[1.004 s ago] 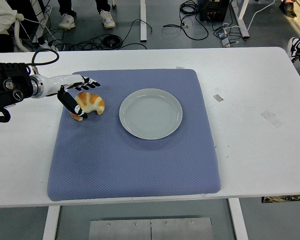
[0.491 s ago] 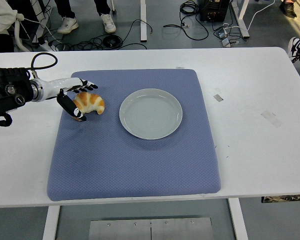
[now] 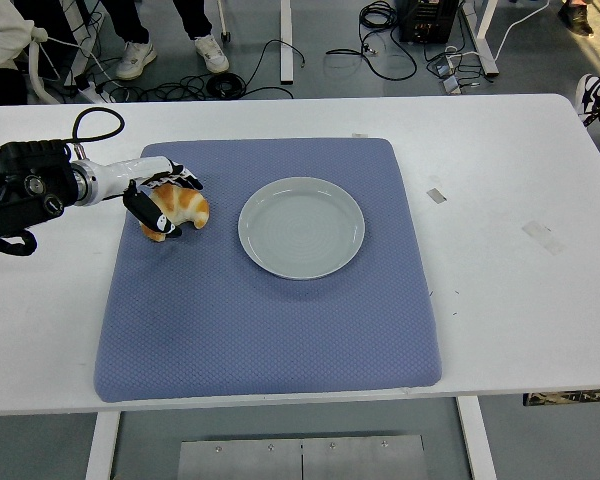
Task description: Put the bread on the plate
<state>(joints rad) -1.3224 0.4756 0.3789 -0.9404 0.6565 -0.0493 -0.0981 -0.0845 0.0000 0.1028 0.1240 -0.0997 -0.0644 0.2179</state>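
Left robot hand [image 3: 163, 198] fingers clamped around bread [image 3: 178, 210], left of plate [image 3: 301, 227]

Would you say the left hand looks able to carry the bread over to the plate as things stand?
Probably yes. The left hand is closed around the bread, and only bare blue mat lies between it and the empty plate just beside it.

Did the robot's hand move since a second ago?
Yes. The left hand has closed its fingers in around the bread, which stays put on the blue mat, left of the plate.
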